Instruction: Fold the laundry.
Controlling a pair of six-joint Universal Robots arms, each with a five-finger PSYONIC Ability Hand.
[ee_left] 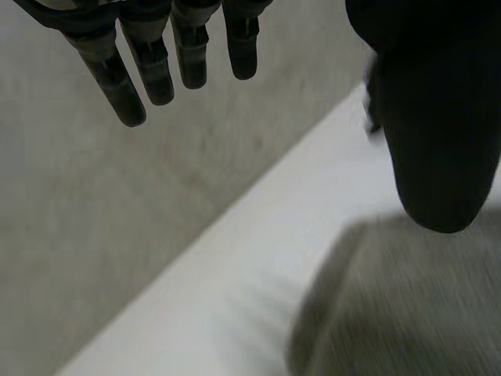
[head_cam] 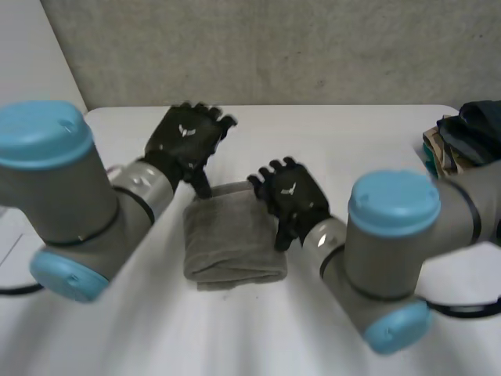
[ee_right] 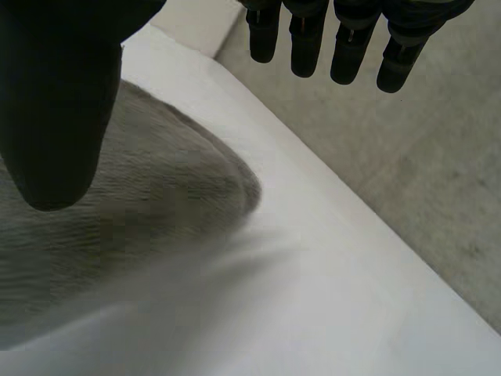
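Left arm (head_cam: 55, 188): reaches in from the left side, over the white table (head_cam: 337, 133).

Left hand (head_cam: 186, 141): hangs above the far left corner of the towel. Its fingers (ee_left: 153, 70) are straight and spread a little, pointing toward the grey wall (head_cam: 274, 47). They hold nothing. The thumb (ee_left: 438, 141) points down over the towel's edge. I cannot tell whether its tip touches the cloth. The hand is relaxed and grips nothing.

Towel (head_cam: 231, 243): grey and folded into a thick, roughly square bundle. It lies flat on the table between the two hands, near the middle. The near edge is rounded and doubled over.

Right hand (head_cam: 291, 196): sits at the towel's far right corner, just beside the left hand but apart from it. In its wrist view the fingers (ee_right: 352, 47) are straight and clear of the cloth. The thumb (ee_right: 59, 102) hangs over the towel's grey surface (ee_right: 117, 204). Nothing is pinched or held.

Right arm (head_cam: 391, 243): comes in from the near right.

Pile of clothes (head_cam: 466, 141): dark blue cloth on top, with some lighter pieces under it. It sits at the table's far right edge, well apart from the towel.
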